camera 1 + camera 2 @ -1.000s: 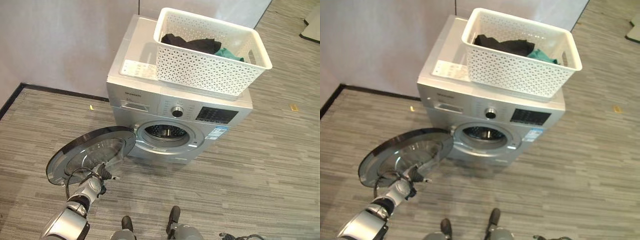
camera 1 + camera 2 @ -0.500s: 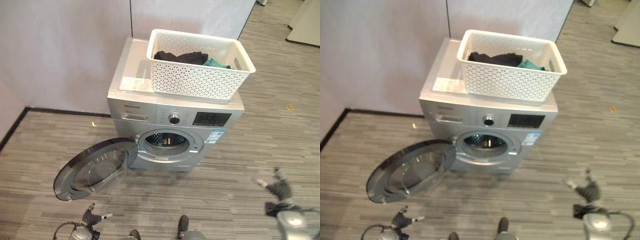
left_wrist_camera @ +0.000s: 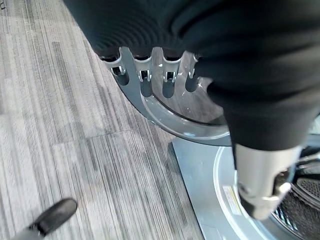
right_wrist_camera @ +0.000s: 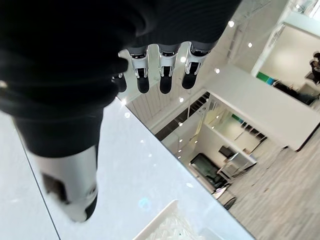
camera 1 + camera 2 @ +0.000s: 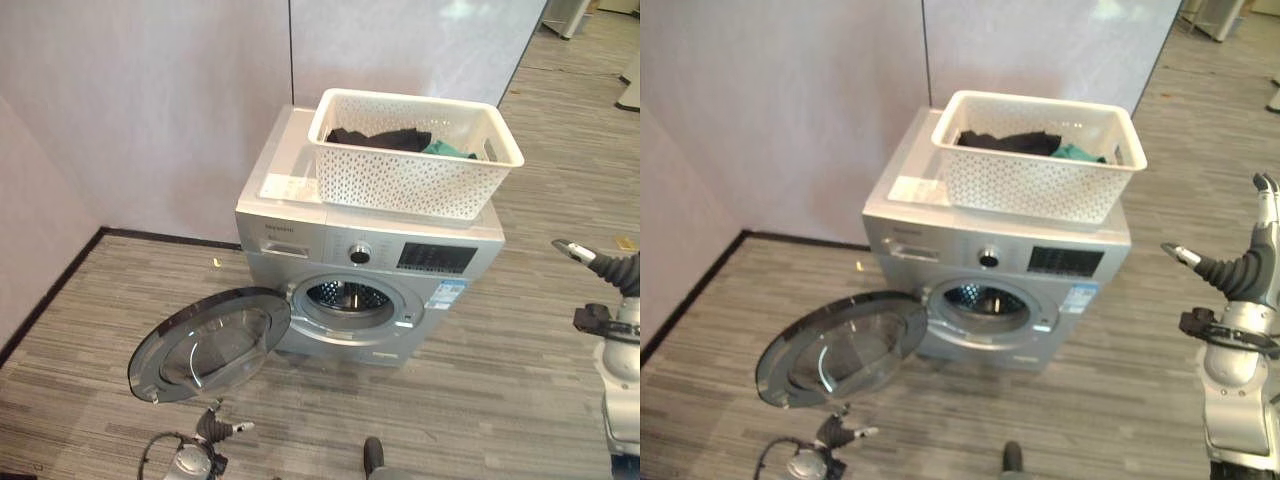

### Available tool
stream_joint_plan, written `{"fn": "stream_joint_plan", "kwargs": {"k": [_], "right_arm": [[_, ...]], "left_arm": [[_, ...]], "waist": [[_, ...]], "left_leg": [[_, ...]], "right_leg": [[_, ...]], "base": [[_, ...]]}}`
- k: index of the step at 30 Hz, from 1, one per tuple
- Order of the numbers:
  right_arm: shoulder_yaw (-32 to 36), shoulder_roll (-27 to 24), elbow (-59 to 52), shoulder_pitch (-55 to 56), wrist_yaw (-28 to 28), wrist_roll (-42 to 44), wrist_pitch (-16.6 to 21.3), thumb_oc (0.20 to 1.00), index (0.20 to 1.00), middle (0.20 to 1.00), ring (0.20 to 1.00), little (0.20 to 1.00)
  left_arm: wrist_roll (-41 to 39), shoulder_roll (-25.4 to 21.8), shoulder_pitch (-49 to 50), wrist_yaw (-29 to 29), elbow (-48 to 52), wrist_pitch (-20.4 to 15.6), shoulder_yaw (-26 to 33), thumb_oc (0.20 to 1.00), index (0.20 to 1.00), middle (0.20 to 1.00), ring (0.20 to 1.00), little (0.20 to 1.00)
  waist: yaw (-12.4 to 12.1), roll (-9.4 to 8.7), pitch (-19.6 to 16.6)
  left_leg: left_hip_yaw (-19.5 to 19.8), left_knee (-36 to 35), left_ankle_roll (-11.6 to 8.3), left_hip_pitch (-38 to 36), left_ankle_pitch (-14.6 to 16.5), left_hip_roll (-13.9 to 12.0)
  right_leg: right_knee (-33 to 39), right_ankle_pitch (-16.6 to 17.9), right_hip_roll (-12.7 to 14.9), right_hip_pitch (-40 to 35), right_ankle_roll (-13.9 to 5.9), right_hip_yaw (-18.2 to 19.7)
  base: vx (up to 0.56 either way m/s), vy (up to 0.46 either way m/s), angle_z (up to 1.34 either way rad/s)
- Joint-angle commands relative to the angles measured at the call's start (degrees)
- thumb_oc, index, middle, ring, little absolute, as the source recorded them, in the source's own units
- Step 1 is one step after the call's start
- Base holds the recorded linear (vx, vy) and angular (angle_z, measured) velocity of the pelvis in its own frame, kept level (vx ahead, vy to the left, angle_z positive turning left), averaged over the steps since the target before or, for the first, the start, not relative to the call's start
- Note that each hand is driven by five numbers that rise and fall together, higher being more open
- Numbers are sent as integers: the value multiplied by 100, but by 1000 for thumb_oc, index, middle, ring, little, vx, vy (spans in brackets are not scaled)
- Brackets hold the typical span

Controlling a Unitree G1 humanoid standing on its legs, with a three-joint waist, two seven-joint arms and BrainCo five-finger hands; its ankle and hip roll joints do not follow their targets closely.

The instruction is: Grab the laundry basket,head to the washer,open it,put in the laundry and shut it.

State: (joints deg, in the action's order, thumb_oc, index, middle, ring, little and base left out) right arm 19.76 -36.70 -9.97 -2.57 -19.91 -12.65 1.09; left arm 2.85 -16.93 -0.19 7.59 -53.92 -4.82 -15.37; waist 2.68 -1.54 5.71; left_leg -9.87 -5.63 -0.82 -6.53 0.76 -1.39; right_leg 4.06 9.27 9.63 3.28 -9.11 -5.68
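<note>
Both of my hands were empty. My left hand hung low near the floor, in front of the open door, its fingers loosely extended and spread, thumb apart, holding nothing. My right hand was raised out to my right, well clear of the washer, fingers relaxed and straight, likewise around nothing.

The door was round, with a dark rim and a clear bowl-shaped window, and it stood swung wide to the washer's left side, hinged beside the opening. Past it, the drum opening showed a perforated metal drum inside a silver ring. The washer itself was silver-grey, with a round knob and a dark display panel across its front, and it stood against a pale wall.

On top of the washer, toward its right side, sat the laundry basket: white, rectangular, its walls pierced with a pattern of small holes. Inside lay the laundry, a dark garment with a patch of green cloth beside it.
</note>
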Motion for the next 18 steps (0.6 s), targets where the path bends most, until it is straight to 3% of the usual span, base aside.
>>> {"fn": "stream_joint_plan", "kwargs": {"k": [1, 2, 3, 6, 9, 11, 12, 13, 14, 15, 17, 18], "right_arm": [[223, -631, 146, -541, -119, -83, 100, 1000, 1000, 1000, 1000, 1000], [204, -657, 184, -570, -128, -72, 114, 1000, 1000, 1000, 1000, 1000], [234, -861, 271, -563, -108, -2, 146, 1000, 1000, 1000, 1000, 1000], [276, -933, 242, -543, -76, 43, 189, 1000, 1000, 1000, 1000, 1000], [204, -1146, 172, -677, -68, 217, 378, 1000, 1000, 1000, 1000, 1000], [106, -1250, 103, -836, -92, 395, 528, 1000, 1000, 1000, 1000, 1000], [114, -1431, -111, -1021, -57, 596, 673, 1000, 1000, 1000, 1000, 1000], [50, -1533, -112, -1208, -77, 718, 753, 1000, 1000, 1000, 1000, 1000], [-40, -1644, -52, -1384, -92, 818, 765, 1000, 1000, 1000, 1000, 1000], [-150, -1809, 89, -1528, -67, 904, 740, 1000, 1000, 1000, 1000, 1000], [-195, -2059, 304, -1492, 100, 1031, 578, 1000, 1000, 1000, 1000, 1000], [-157, -2259, 465, -1398, 210, 1060, 507, 1000, 1000, 1000, 1000, 1000]], "left_arm": [[82, -207, -477, -65, -3, -127, -56, 1000, 1000, 1000, 1000, 1000], [78, -202, -476, -68, 3, -123, -50, 1000, 1000, 1000, 1000, 1000], [19, -175, -547, -100, -94, -117, -89, 1000, 1000, 1000, 1000, 1000], [5, -126, -585, -75, -261, -124, -115, 1000, 1000, 1000, 1000, 1000], [-184, 10, -716, 32, -720, -129, -50, 1000, 1000, 1000, 1000, 1000], [-412, 49, -769, 38, -756, -132, 27, 1000, 1000, 1000, 1000, 1000], [-577, 21, -782, 34, -623, -123, 92, 1000, 1000, 1000, 1000, 1000], [-609, -13, -772, 44, -574, -123, 69, 1000, 1000, 1000, 1000, 1000], [-619, -42, -750, 56, -524, -139, 29, 1000, 1000, 1000, 1000, 1000], [-633, -68, -740, 63, -459, -136, 58, 1000, 1000, 1000, 1000, 1000], [-700, -94, -735, 3, -463, -146, 95, 1000, 1000, 1000, 1000, 1000], [-716, -87, -723, -57, -456, -147, 82, 1000, 1000, 1000, 1000, 1000]], "waist": [[-181, 0, 73], [-151, 16, 88], [-151, -102, -43], [-116, -102, -105], [-66, -102, -247], [-69, -78, -264], [-199, -256, -80], [-253, -300, 15], [-305, -383, 76], [-301, -439, 121], [-330, -550, 101], [-365, -565, 72]], "left_leg": [[537, 451, 364, -386, 1087, 181], [562, 450, 362, -397, 1089, 172], [812, 482, 284, -602, 1242, 148], [915, 521, 243, -658, 1304, 67], [1003, 854, 2, -735, 1342, -310], [991, 1726, -241, -389, 873, -601], [1131, 3228, -298, 353, 150, -695], [1317, 4052, -266, 776, 84, -695], [1313, 4190, -225, 986, 24, -721], [1236, 4149, -206, 1195, 101, -808], [925, 3408, -218, 1343, 370, -988], [729, 2627, -218, 1286, 457, -971]], "right_leg": [[-19, -45, 384, 800, -326, -77], [-7, -47, 384, 769, -327, -108], [-168, 18, 296, 633, -289, 15], [-252, -30, 268, 576, -268, -15], [-667, -348, 13, 518, -79, -127], [-665, -592, -213, 299, 140, -331], [-576, -684, -341, -26, 407, -333], [-522, -732, -457, -155, 518, -326], [-450, -801, -479, -244, 568, -318], [-389, -852, -459, -317, 579, -359], [-329, -914, -355, -445, 530, -466], [-260, -977, -278, -548, 465, -500]], "base": [[166, -87, 3], [400, -207, 31], [314, -164, 45], [247, -151, 58], [250, -235, 23], [181, -358, 27], [93, -416, 39], [20, -354, 20], [2, -164, 7], [49, -84, 3], [131, 22, 14], [118, 64, 26]]}}
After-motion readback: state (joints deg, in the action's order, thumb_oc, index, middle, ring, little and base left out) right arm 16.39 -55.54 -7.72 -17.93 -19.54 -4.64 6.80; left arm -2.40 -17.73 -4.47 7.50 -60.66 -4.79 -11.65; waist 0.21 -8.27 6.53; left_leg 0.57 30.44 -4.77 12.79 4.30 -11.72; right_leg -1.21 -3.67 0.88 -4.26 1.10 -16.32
